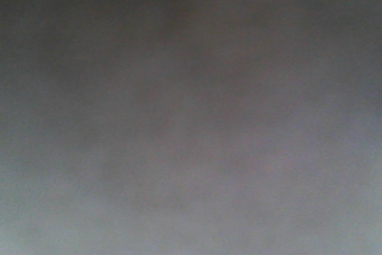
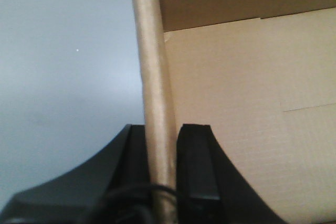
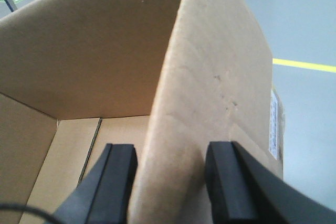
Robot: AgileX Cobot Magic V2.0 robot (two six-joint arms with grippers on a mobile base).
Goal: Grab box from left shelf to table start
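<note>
Box [image 3: 105,51], open at the top, fills both wrist views with brown cardboard. It is gripped by two opposite walls, one arm to each. That seems meant to keep so wide a load level while it is carried.

Grey floor [image 3: 304,24] shows beyond the right-hand wall, so that side appears to hang clear of any support.

Right end effector [image 3: 173,150] straddles one upright wall. One black finger is inside the box and one outside, both pressed to the cardboard.

Left end effector [image 2: 164,145] is clenched on the thin edge of another wall, seen end-on as a narrow brown strip.

A white label [image 3: 273,124] sits on the outer face, too blurred to read. A yellow line [image 3: 304,65] crosses the floor.

The front view is only featureless grey blur. Neither shelf nor table is visible, so whether the box rests on anything cannot be told. Its printed panel is out of sight.
</note>
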